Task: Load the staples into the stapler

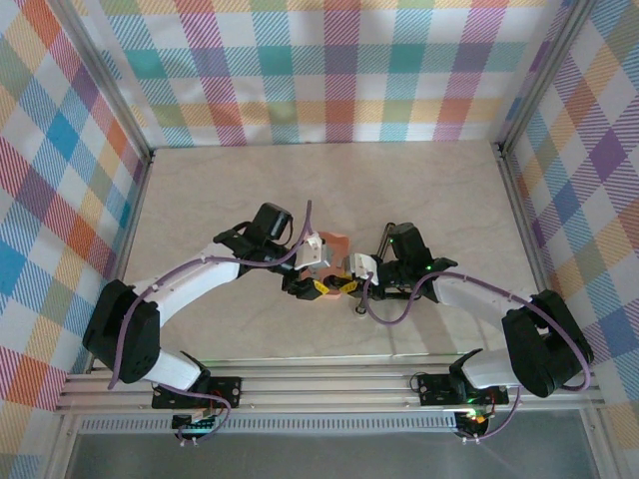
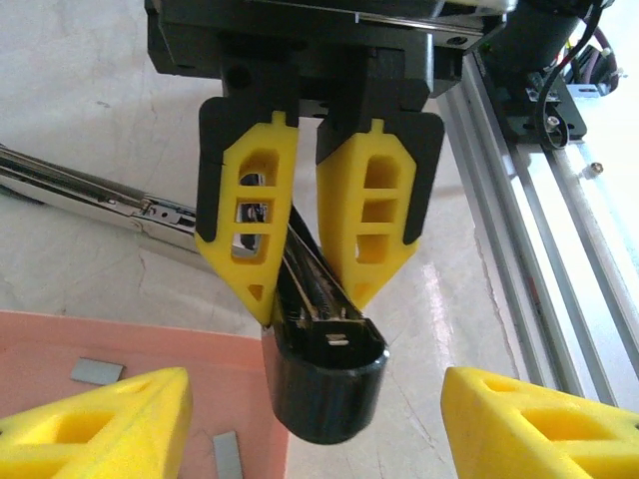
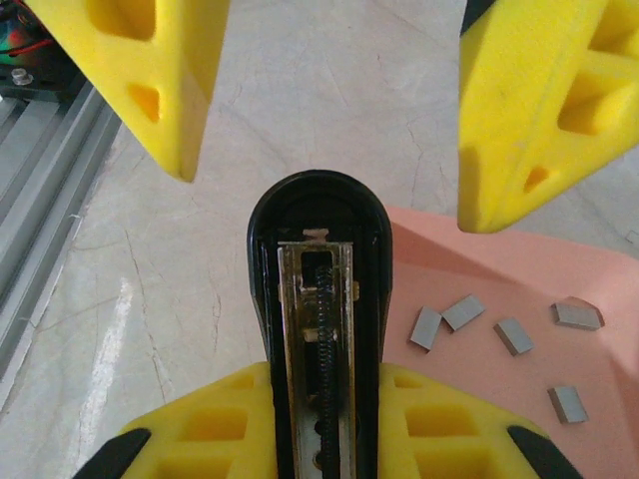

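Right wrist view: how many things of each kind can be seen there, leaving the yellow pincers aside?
Staple strips: 5
Pink tray: 1
Stapler: 1
Total: 7

Far table (image 1: 329, 190) free; ctr blocked by stapler (image 3: 318, 259), tray (image 3: 449, 261), left tool (image 3: 339, 110) & right tool (image 2: 308, 239).
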{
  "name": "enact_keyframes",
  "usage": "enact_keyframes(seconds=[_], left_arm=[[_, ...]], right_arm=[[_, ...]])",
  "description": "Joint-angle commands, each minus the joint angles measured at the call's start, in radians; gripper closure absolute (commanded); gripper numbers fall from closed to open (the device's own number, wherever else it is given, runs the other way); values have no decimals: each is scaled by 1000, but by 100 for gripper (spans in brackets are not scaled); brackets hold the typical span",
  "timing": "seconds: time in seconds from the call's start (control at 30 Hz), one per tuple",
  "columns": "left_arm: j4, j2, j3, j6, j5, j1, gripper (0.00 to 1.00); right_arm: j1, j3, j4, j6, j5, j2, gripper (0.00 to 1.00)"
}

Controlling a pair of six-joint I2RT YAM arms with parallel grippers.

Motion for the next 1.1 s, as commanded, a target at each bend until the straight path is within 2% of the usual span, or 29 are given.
enact_keyframes(seconds=[0.0,0.43,0.6,0.8,0.83,0.93,1.07], left_arm=[[27,21,-20,2,-13,-13,34],[47,43,-31,-1,-21,-41,40],[18,50,-19,8,-14,-52,63],[-13,48,17,-1,-38,-53,72],[-23,51,28,-4,-44,-52,76],[-52,58,60,5,-52,-54,100],[-54,67,97,-9,-62,-62,100]], right_arm=[[18,13,12,14,-86,10,86],[46,14,61,57,-90,32,86],[46,13,64,75,-79,33,85],[46,-22,88,134,-10,-6,80],[46,-31,103,159,3,-16,77],[44,-55,127,269,65,-47,64],[40,-88,120,425,158,-119,53]])
